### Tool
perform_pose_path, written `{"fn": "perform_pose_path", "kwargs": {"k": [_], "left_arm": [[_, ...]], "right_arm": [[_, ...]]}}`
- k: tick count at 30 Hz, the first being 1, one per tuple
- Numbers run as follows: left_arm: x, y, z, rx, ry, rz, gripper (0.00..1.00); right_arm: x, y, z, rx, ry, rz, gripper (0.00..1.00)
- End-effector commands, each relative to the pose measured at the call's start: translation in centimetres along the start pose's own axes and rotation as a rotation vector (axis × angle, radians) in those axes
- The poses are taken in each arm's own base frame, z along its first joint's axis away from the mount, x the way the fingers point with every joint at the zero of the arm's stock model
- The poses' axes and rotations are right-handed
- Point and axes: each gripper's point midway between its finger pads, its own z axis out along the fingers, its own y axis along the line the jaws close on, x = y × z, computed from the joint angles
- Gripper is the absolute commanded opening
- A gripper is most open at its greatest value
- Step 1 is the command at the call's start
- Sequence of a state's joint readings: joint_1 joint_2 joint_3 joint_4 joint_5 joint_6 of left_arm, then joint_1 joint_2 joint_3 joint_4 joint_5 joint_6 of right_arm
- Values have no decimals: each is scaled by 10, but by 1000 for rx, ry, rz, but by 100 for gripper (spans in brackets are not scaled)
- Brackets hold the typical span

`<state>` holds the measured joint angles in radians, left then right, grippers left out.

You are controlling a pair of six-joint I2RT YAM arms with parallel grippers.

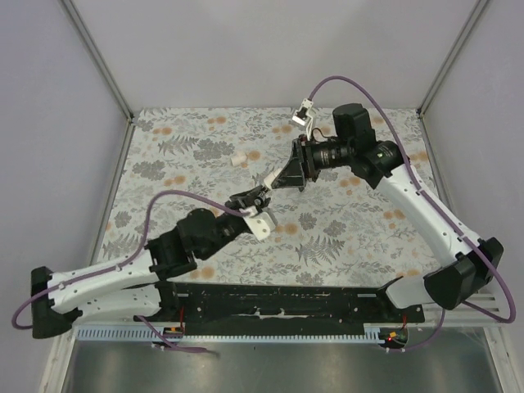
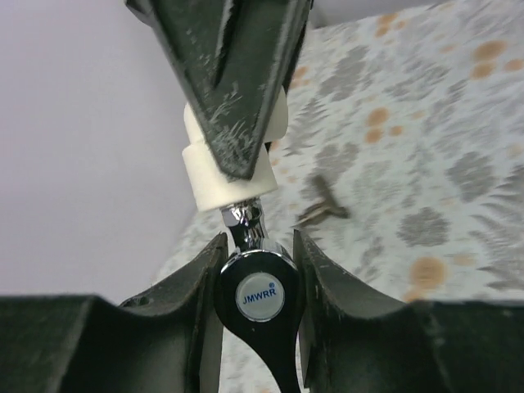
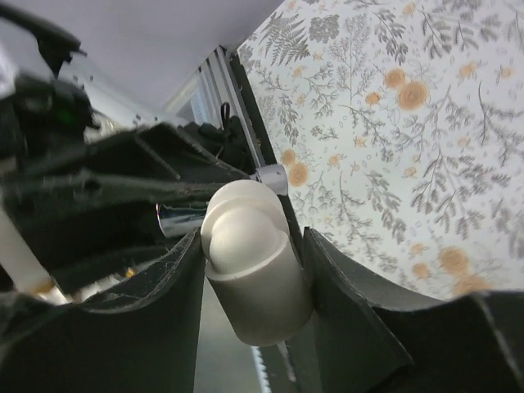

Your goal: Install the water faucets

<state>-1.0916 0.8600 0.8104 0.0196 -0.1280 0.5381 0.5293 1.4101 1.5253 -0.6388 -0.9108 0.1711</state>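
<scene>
My left gripper (image 2: 258,241) is shut on a chrome water faucet (image 2: 260,296) with a round "JMWRR" cap, gripping its body from both sides. The faucet's threaded neck (image 2: 244,219) points up into a white plastic elbow fitting (image 2: 214,176). My right gripper (image 3: 250,237) is shut on that fitting (image 3: 254,262), and its fingers (image 2: 229,74) come down from above. The two grippers meet tip to tip over the middle of the mat, the left (image 1: 250,200) below the right (image 1: 271,181). A sliver of the chrome faucet (image 3: 180,219) shows behind the fitting.
A short white plastic cylinder (image 1: 239,159) lies on the floral mat (image 1: 368,229) behind and left of the grippers. A small metal piece (image 2: 323,210) lies on the mat beyond the faucet. A black rail (image 1: 286,303) runs along the near edge. Grey walls enclose the table.
</scene>
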Motion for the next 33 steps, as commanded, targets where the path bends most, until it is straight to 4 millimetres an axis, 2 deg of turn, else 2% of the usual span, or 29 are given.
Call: {"fn": "perform_pose_path", "kwargs": {"k": [1,7,9,10,12,16,19,22,27,28,33], "left_arm": [[-22,26,7,-324,25,429,2],[-12,18,16,-389,59,465,2],[-7,14,16,-381,58,435,6],[-4,13,15,-377,61,419,12],[-1,12,13,-366,67,362,32],[1,0,1,-259,15,130,60],[5,-8,-10,-150,-29,-90,66],[5,-4,-26,-75,-73,-282,73],[2,1,-40,16,-96,-463,75],[7,-3,-40,40,-68,-483,75],[11,5,-32,97,-34,-532,75]], "right_arm": [[-26,-40,28,133,-164,322,0],[-22,-52,31,177,-170,352,0],[-24,-53,30,186,-177,344,0],[-24,-53,30,190,-178,340,0],[-26,-55,28,197,-188,320,0],[-35,-59,20,217,-220,260,0],[-45,-66,8,245,-260,197,0],[-55,-65,-3,241,-273,101,0],[-58,-40,-6,104,-222,-161,0],[-58,-34,-6,65,-212,-200,0],[-52,-1,-12,-120,-173,-393,0]]}}
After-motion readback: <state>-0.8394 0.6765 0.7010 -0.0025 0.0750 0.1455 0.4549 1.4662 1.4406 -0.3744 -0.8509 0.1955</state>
